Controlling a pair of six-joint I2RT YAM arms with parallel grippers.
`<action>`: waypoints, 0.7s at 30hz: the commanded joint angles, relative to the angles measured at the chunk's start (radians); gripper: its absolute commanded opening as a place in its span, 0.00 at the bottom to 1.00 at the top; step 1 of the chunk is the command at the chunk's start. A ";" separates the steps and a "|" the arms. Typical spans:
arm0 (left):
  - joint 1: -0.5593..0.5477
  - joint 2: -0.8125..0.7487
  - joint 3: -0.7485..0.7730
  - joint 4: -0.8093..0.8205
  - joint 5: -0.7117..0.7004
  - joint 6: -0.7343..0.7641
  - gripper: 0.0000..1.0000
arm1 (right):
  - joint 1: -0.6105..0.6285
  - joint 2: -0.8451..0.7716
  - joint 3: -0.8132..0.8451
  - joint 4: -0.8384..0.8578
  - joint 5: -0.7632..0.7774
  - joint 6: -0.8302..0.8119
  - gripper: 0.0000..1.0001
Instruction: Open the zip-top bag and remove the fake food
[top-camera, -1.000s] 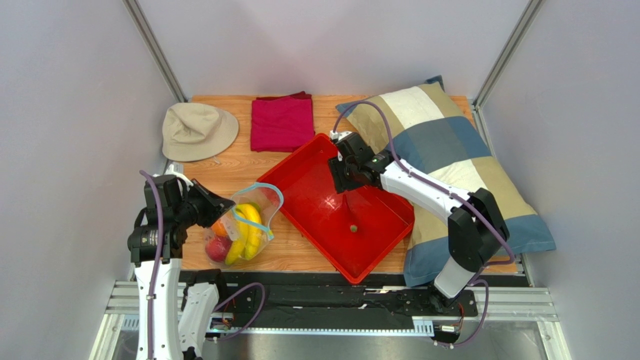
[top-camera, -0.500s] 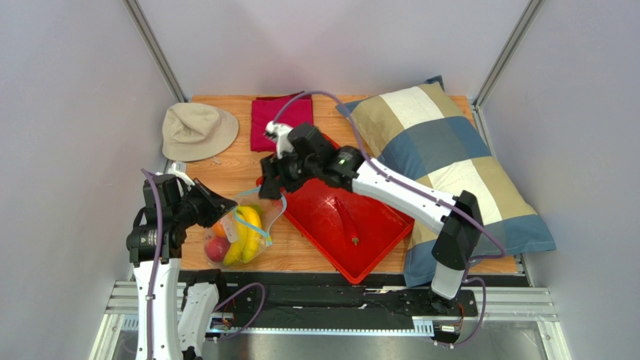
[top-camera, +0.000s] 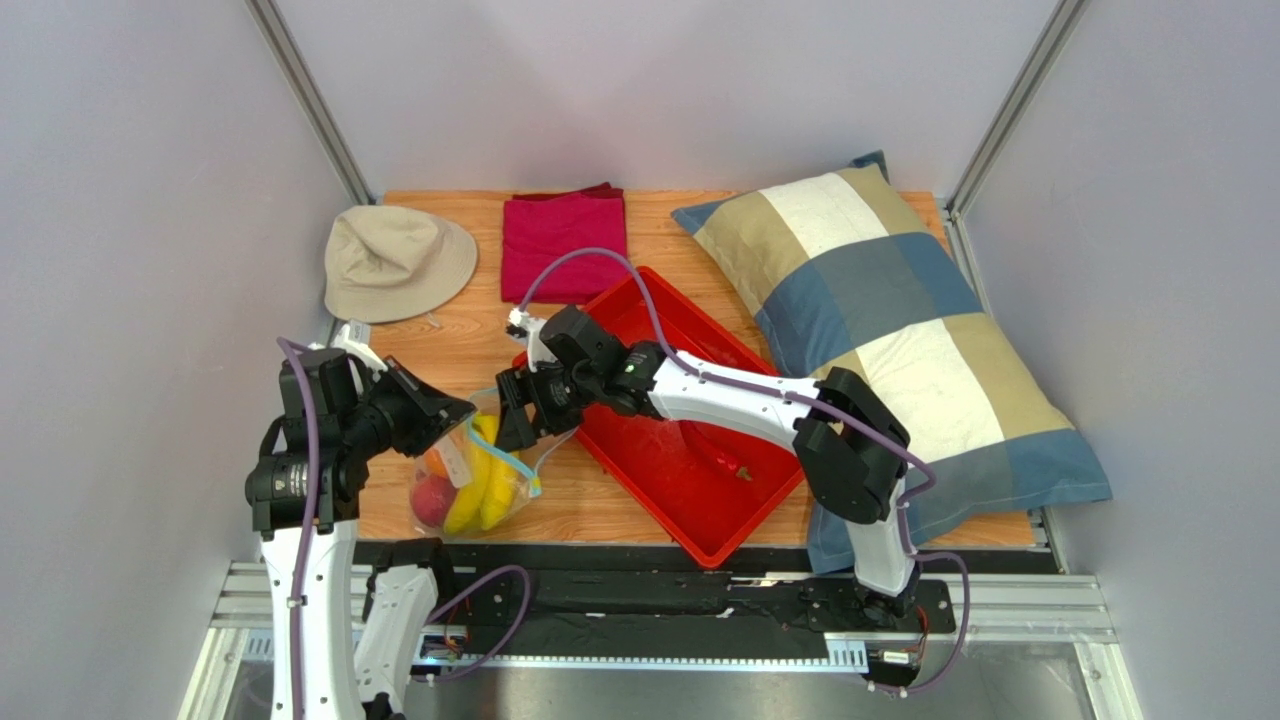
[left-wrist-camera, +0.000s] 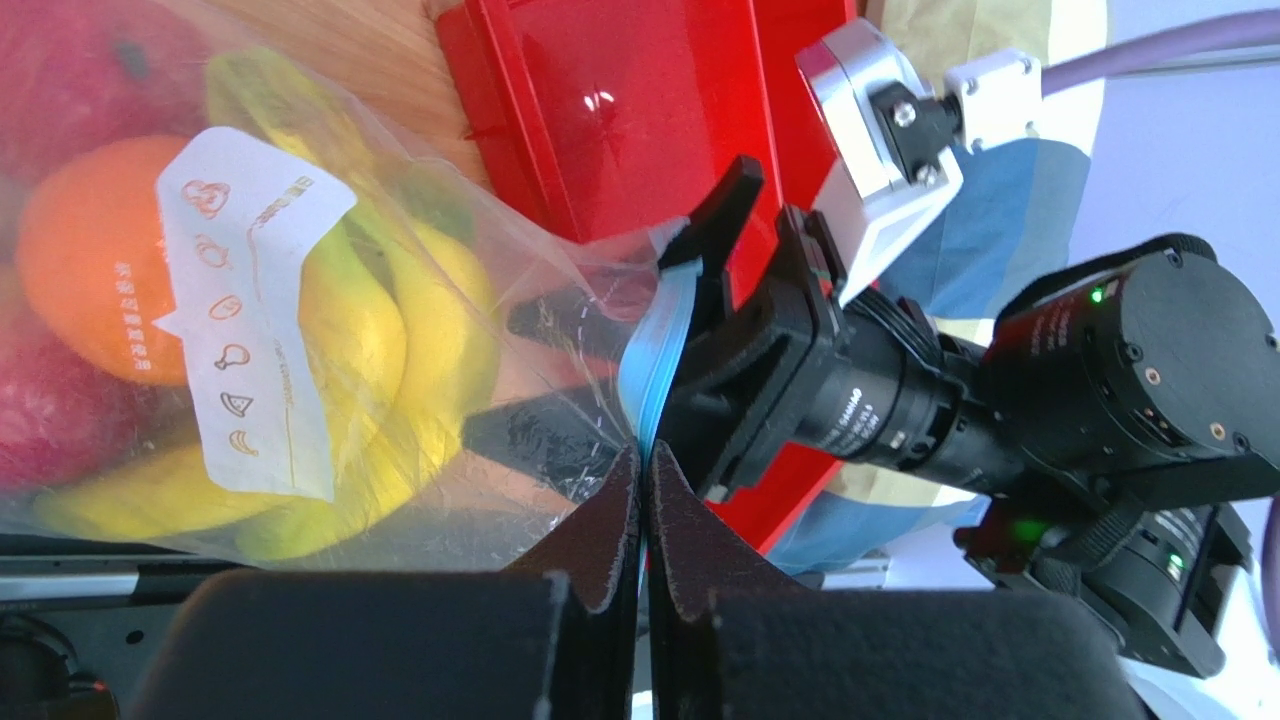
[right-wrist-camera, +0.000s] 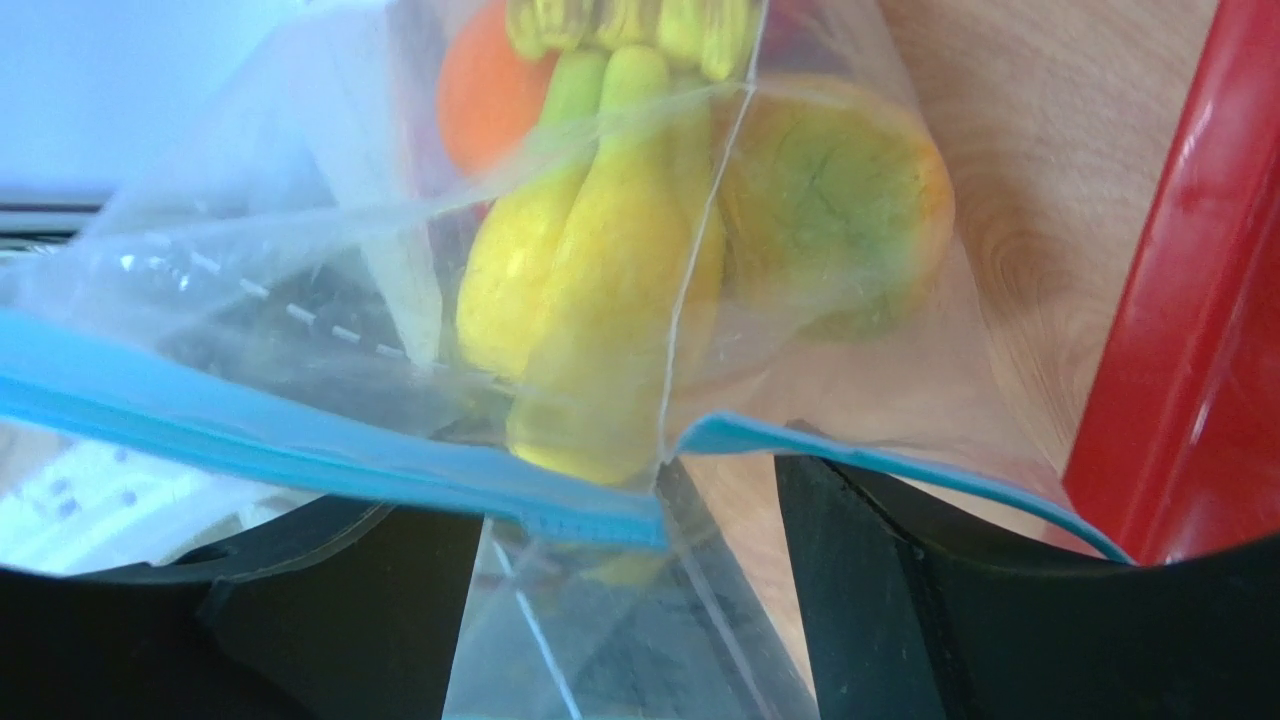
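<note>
The clear zip-top bag (top-camera: 478, 468) lies on the wood left of the red tray (top-camera: 684, 503). It holds fake food: a yellow banana bunch (right-wrist-camera: 601, 300), a green-orange mango (right-wrist-camera: 842, 210), an orange (left-wrist-camera: 75, 255) and a red apple (top-camera: 433, 500). My left gripper (left-wrist-camera: 643, 477) is shut on the bag's blue zip strip (left-wrist-camera: 661, 338). My right gripper (right-wrist-camera: 646, 600) stands open at the bag's mouth, one finger on each side of the strip's other lip (right-wrist-camera: 301, 435). A slim red chilli (top-camera: 732, 465) lies in the tray.
Behind the bag lie a beige hat (top-camera: 394, 260) and a folded magenta cloth (top-camera: 564, 245). A large checked pillow (top-camera: 902, 323) fills the right side, against the tray. The table's front edge runs just below the bag.
My right arm has swung left from above the tray to the bag's mouth, and its jaws have opened wider. The chilli now lies in the tray. The left gripper has kept its hold.
</note>
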 joint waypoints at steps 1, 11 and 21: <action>-0.005 -0.022 0.000 0.017 0.045 -0.017 0.00 | 0.003 0.019 -0.013 0.191 0.012 0.083 0.73; -0.005 -0.024 -0.011 0.025 0.054 -0.022 0.00 | 0.023 0.100 0.013 0.277 -0.010 0.202 0.65; -0.007 -0.052 -0.039 0.001 0.013 -0.023 0.00 | 0.040 0.085 0.013 0.240 -0.010 0.137 0.33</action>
